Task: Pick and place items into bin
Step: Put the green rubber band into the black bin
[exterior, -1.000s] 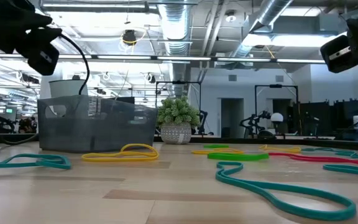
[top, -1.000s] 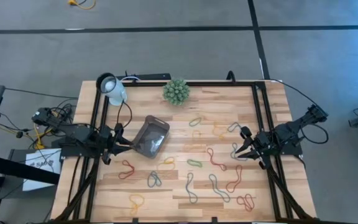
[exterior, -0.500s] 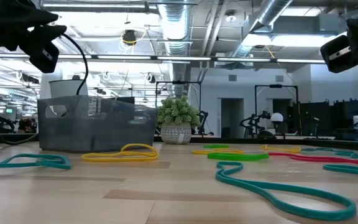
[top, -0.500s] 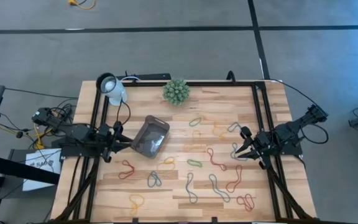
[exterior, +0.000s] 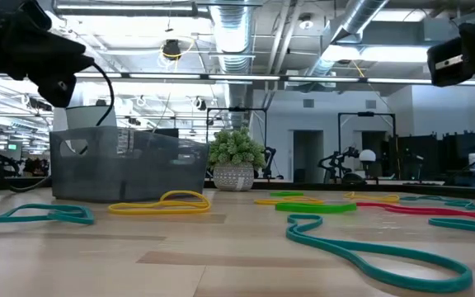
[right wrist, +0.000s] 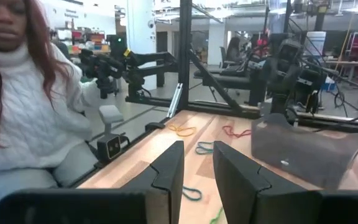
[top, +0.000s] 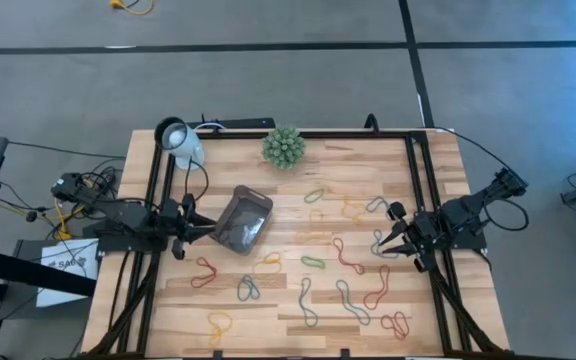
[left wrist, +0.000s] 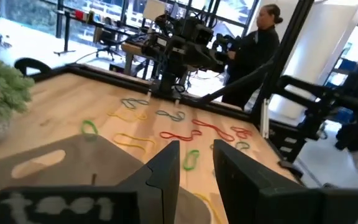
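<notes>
Hovering just beside the bin's left end, the left pincer hangs above the tabletop with its two fingers a narrow gap apart and nothing between them. That dark translucent tray sits left of the tabletop's centre, tilted diagonally, with no loops visible inside from above. At the opposite edge the right pincer hangs in the air, its fingers likewise slightly parted and empty, close over a grey-teal loop near the right rail. Most of the loops lie scattered between the two arms and toward the near edge: a green loop and a yellow loop near the bin, a long red loop and a second red loop farther forward, all flat on the wood. A spiky green plant ball and a white lamp head stand along the far edge. A person in a white sweater sits off the tabletop's side.
</notes>
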